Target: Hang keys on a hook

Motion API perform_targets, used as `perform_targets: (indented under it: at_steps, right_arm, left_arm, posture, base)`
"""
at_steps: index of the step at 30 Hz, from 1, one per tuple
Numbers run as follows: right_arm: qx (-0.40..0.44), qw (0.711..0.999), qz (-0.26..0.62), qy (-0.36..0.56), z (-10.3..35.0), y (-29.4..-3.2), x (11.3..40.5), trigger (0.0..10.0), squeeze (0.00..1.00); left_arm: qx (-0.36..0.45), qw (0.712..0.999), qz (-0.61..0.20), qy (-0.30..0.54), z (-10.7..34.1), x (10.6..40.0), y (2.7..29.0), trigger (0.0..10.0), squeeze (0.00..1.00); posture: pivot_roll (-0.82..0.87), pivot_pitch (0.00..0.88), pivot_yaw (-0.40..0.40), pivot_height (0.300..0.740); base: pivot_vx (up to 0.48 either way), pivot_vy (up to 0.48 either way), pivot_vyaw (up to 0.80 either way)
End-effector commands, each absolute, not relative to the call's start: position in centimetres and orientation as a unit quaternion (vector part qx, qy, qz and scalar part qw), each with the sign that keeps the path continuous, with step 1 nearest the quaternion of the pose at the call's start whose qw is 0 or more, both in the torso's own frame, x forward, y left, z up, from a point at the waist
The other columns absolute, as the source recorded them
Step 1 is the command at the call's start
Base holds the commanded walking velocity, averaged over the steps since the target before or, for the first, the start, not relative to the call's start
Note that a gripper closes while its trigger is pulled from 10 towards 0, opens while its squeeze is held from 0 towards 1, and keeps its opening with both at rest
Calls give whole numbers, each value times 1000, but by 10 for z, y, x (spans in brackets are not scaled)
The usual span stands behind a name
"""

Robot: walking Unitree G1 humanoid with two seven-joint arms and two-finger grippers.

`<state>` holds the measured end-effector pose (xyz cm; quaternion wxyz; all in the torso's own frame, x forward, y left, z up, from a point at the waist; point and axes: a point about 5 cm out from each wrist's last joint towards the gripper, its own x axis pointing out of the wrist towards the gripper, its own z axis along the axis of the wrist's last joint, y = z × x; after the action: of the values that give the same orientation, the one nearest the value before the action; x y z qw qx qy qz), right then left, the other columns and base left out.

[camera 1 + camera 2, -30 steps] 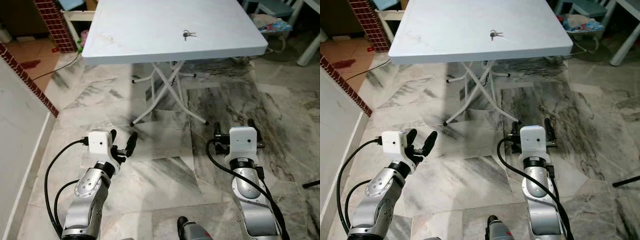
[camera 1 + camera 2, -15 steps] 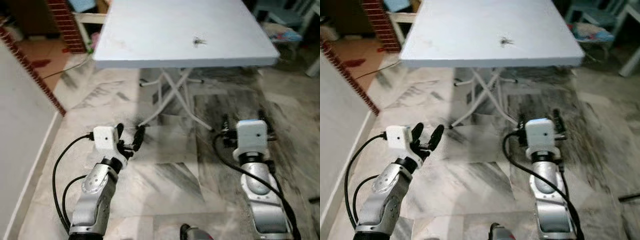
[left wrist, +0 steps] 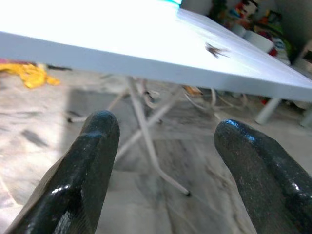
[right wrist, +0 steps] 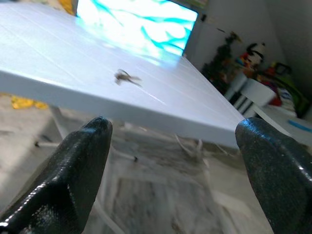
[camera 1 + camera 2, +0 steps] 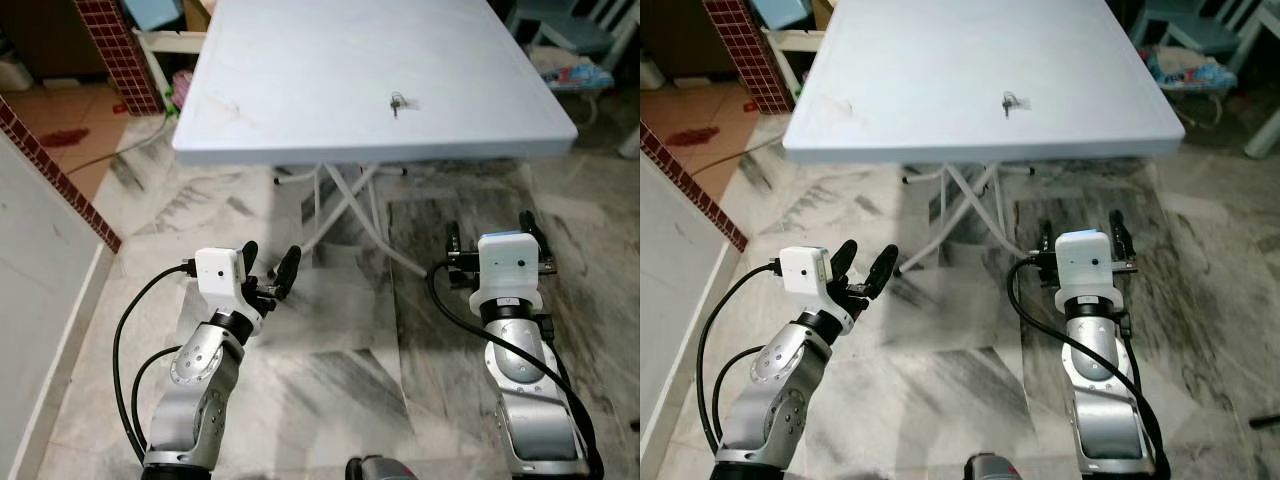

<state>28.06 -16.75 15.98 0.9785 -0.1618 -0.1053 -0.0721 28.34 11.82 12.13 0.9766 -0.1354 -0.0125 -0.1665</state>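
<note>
- The marble floor point(image 5: 330, 350) spreads under everything, grey-veined; a brick-edged wall point(image 5: 55, 170) runs along the robot's left.
- The desk point(image 5: 300, 90), a pale folding one on crossed white legs point(image 5: 335, 200), stands straight ahead, its near edge just beyond both arms.
- The left arm point(image 5: 200, 380) and right arm point(image 5: 525, 390) are both raised in front of the body, a little above the level of the desktop.
- The left hand point(image 5: 266, 272) has its two black fingers point(image 3: 92, 161) spread wide and grips nothing; it points under the desk edge.
- The right hand point(image 5: 490, 232) is likewise wide open and empty, its fingers point(image 4: 78, 165) framing the desk edge in the right wrist view.
- The keys point(image 5: 398, 101), a small dark bunch, lie alone on the desktop, towards the robot's right of its middle and well back from the near edge, well apart from both hands.
- No hook can be made out, and no container sits on the desk.
- The step in hand looks like the approach. To do it well, I judge the robot should close in to the desk, bring the right hand over the top, and come down over the bunch with fingers straddling it, since flat keys on a smooth surface may slide away from a sideways pinch.
</note>
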Motion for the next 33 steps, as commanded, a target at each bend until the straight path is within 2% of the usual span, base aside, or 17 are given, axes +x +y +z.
perform_targets:
  at_steps: [1,10,18,28,33]
  right_arm:
    - [-152,981,-68,-102,159,-163,279,10000,0]
    - [-149,982,-64,-96,156,-160,278,10000,0]
    - [-148,983,-62,-94,155,-158,278,10000,0]
    - [-148,982,-57,-98,154,-155,277,10000,0]
    - [-154,980,-55,-112,161,-154,278,10000,0]
  left_arm:
    - [-132,979,-158,-2,116,281,125,10000,0]
    - [-129,978,-162,6,114,278,125,10000,0]
    - [-129,978,-165,10,112,277,124,10000,0]
    - [-124,978,-166,11,114,278,125,10000,0]
    - [-101,983,-150,-16,123,281,128,10000,0]
  posture:
    - [-83,184,37,740]
    - [-83,193,40,740]
    - [-83,196,41,740]
    - [-78,200,54,740]
    - [-79,198,52,740]
  base:
    - [458,0,0]
    - [455,0,-89]
    - [435,0,-795]
    - [422,0,0]
    - [400,0,0]
